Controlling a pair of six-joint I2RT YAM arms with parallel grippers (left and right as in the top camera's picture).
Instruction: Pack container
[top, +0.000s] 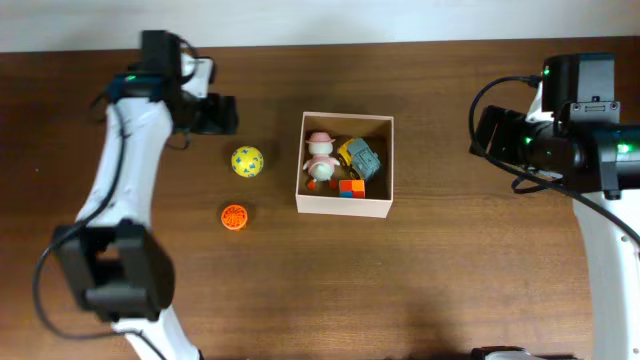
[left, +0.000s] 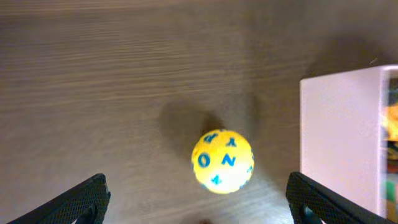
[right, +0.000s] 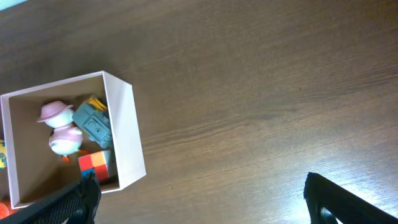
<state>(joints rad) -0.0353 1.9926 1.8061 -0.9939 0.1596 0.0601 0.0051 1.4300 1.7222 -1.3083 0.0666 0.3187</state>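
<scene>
Three toys already sit in the container (top: 343, 208), which stands near the middle of the table (top: 450, 280), a little toward the far edge: a doll with a pink hat (top: 320, 152), a teal car (top: 361, 157) and a coloured cube (top: 350, 187). I think the container is light, thin card, so it may slide or bend if I bump it; to hold it I would pinch the top of one wall. Between it and the left edge lie a yellow ball (top: 247, 160) and a small orange toy (top: 234, 216) too tiny to make out. My left end effector (left: 196, 186) is near the ball, fingers wide apart; the right end effector (right: 202, 193) is spread wide too, holding nothing. The left wrist view shows only one wall of the container, and the toys inside crowd together, so I cannot tell what lies under them.
</scene>
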